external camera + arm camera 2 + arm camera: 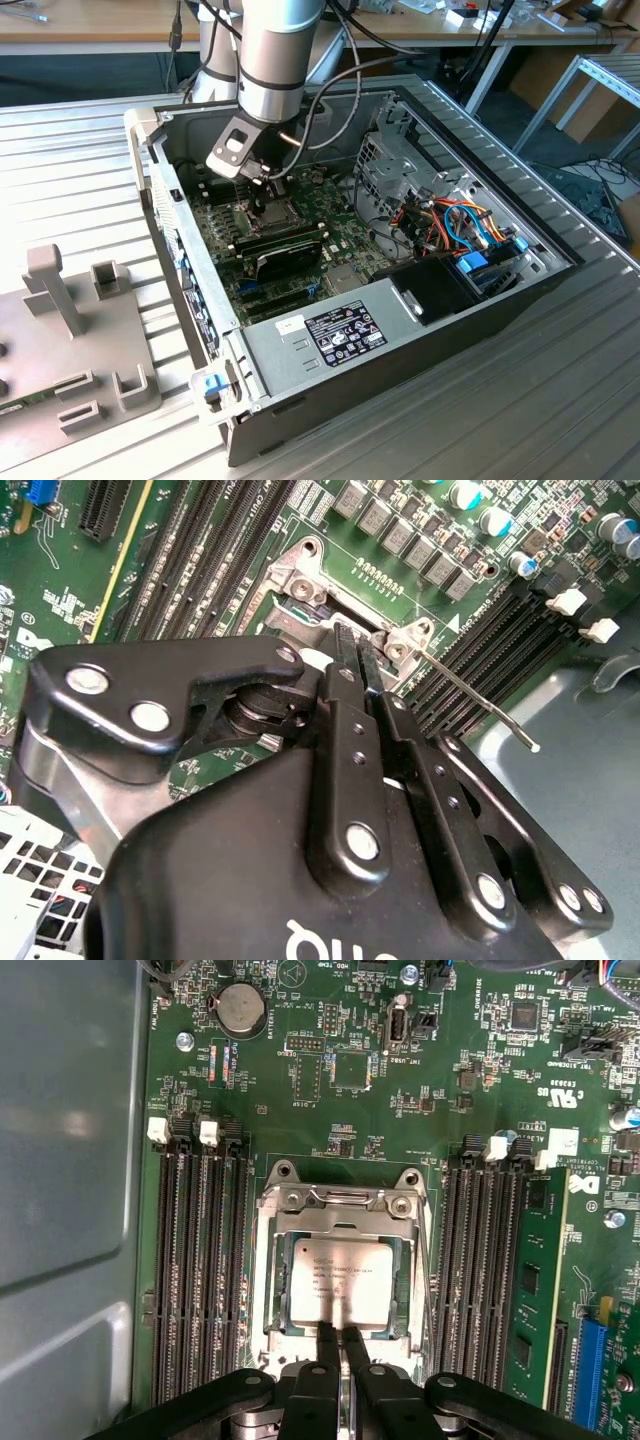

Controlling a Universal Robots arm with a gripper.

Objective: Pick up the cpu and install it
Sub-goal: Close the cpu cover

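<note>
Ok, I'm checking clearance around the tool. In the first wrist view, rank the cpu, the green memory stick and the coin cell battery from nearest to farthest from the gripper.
1. cpu: in the socket, right by the gripper.
2. green memory stick: beyond the empty memory slots beside the socket.
3. coin cell battery: past the socket's far end.

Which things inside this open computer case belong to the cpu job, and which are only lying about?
Of the job:
- cpu, lying in its socket
- metal socket frame around it
- hand, shut, at the cpu's edge

Only lying about:
- green memory stick
- coin battery
- black memory slots
- coloured cables
</note>
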